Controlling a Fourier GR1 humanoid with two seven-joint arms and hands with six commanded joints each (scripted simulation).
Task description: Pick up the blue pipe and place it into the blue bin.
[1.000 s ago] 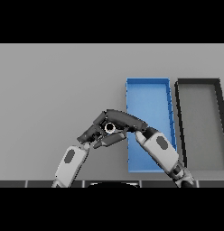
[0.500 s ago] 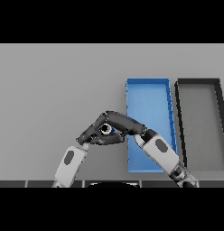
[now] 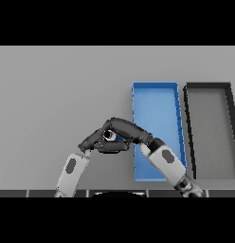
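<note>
Left of blue bin (image 3: 155, 102) — both hands meet; right hand (image 3: 125, 129), left hand (image 3: 93, 141); no writing.

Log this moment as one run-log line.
phase: grasp | both hands meet round small blue pipe | left hand | right hand | open blue rectangular bin: no pipe inside

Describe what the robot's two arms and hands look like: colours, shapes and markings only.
Both arms are rounded white and grey segments, each forearm shell carrying a dark oval marking. The left robot hand and the right robot hand are dark grey to black, with slim fingers and a thumb. A short dark wrist section joins each hand to its pale forearm. No cables show.
</note>
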